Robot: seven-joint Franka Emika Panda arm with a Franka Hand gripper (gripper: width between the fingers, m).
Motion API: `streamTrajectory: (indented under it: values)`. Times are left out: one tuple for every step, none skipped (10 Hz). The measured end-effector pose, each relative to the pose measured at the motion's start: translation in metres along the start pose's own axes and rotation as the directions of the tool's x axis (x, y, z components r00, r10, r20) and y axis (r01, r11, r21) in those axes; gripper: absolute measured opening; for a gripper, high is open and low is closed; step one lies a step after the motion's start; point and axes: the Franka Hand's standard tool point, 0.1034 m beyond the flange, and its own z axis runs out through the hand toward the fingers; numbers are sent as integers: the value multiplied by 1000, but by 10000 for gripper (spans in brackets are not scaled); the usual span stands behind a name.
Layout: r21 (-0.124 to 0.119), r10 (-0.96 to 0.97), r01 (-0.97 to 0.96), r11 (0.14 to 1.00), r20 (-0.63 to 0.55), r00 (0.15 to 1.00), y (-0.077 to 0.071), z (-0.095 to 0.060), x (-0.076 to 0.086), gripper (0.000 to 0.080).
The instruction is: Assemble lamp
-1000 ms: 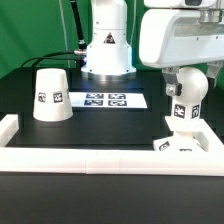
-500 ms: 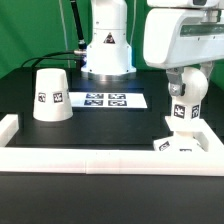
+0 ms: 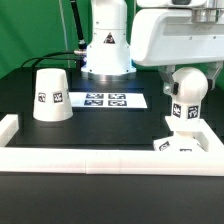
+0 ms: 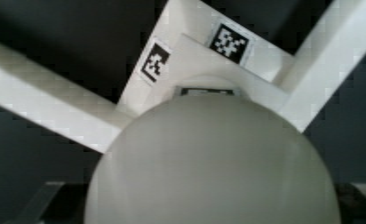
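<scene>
The round bulb (image 3: pixel 187 97) stands with its stem in the small square base block (image 3: pixel 181 142), at the exterior view's right, close behind the border rail. My gripper (image 3: pixel 187 78) comes down over the bulb from above, its fingers on either side of it. In the wrist view the bulb (image 4: pixel 206 160) fills the space between the dark fingers (image 4: pixel 43 200), with the base block's tags (image 4: pixel 159 62) beyond it. The conical shade (image 3: pixel 52 95) stands alone at the exterior view's left.
The marker board (image 3: pixel 105 100) lies flat in the middle, in front of the arm's pedestal (image 3: pixel 107 45). The long white border rail (image 3: pixel 100 160) runs along the front, with side rails running back at both ends.
My hand has turned about the bulb. The bulb has turned with it and stands as upright as before on the base block.
</scene>
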Motion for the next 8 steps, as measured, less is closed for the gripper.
streamTrajectory:
  values:
    - [-1, 123, -123, 992, -3, 992, 1, 0, -1, 577]
    - [-2, 205, -205, 979, -4, 979, 1, 0, -1, 577]
    - [-2, 275, -275, 961, -4, 961, 2, 0, -1, 578]
    - [-2, 332, -332, 943, -4, 943, 2, 0, -1, 579]
    - [-2, 388, -388, 921, -4, 921, 3, 0, -1, 579]
    - [-2, 461, -461, 887, -5, 887, 4, 0, -1, 579]
    - [-1, 519, -519, 855, -7, 855, 4, 0, -1, 579]
    - [7, 615, -615, 789, -17, 788, 5, 0, -3, 579]
